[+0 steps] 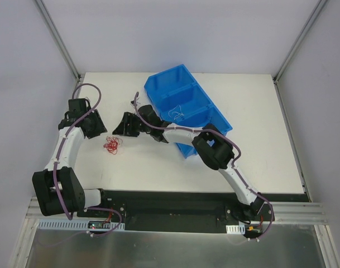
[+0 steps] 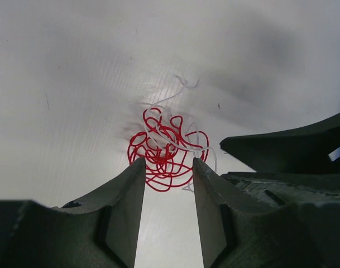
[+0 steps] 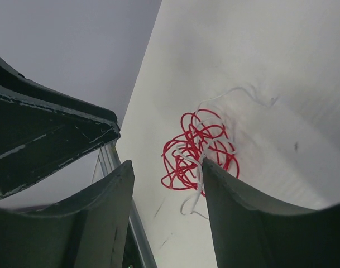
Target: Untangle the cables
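Note:
A small tangle of red wire (image 1: 112, 145) with a white wire wound through it lies on the white table between the two grippers. In the left wrist view the red wire (image 2: 165, 151) and the white wire (image 2: 175, 100) sit just beyond my open, empty left gripper (image 2: 168, 163). In the right wrist view the tangle (image 3: 197, 149) lies beside the right fingertip of my open, empty right gripper (image 3: 167, 167). In the top view the left gripper (image 1: 98, 129) is left of the tangle and the right gripper (image 1: 124, 127) is above and right of it. A thin white wire (image 1: 178, 113) lies in the blue bin. No dark wire shows.
A blue plastic bin (image 1: 183, 106) with compartments stands behind the right arm at the table's middle back. The table's near edge meets a black base plate (image 1: 175, 204). Grey walls enclose the table on three sides.

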